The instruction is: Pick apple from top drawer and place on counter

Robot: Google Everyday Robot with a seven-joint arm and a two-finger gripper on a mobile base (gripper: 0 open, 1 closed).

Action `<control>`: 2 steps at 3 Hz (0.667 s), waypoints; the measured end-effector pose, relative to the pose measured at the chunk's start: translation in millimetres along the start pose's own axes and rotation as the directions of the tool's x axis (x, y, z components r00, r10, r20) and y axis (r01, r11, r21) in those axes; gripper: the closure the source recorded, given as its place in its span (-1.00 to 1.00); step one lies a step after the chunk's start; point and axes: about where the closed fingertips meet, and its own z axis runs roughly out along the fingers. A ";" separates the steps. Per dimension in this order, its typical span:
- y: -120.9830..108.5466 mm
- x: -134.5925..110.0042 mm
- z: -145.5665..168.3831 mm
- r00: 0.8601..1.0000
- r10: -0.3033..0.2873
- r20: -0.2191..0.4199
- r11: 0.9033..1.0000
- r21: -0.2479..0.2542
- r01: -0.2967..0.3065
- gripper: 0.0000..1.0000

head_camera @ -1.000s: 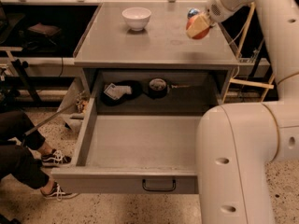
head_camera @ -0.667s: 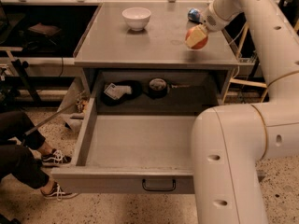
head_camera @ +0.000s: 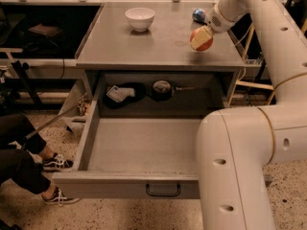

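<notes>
My gripper (head_camera: 201,38) is opening around the red-orange apple (head_camera: 205,43), low over the right side of the grey counter (head_camera: 144,44); I cannot tell if the apple touches the surface. My white arm comes in from the upper right. The top drawer (head_camera: 144,150) is pulled wide open below the counter; its grey floor is bare, and its front panel carries a small black wire handle (head_camera: 163,191).
A white bowl (head_camera: 140,18) stands at the counter's back left. A small blue object (head_camera: 198,15) lies at the back right, just behind the gripper. Dark items (head_camera: 125,94) lie in the cavity behind the drawer. A person's legs and shoes (head_camera: 56,163) are at the left.
The gripper with the apple has moved down closer to the counter's surface. The drawer and the bowl have not moved.
</notes>
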 end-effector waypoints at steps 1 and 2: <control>0.0 0.0 0.0 1.000 0.000 0.000 1.000 0.000 0.000 -0.30; 0.0 0.0 0.1 1.000 0.000 0.000 1.000 0.000 0.000 -0.77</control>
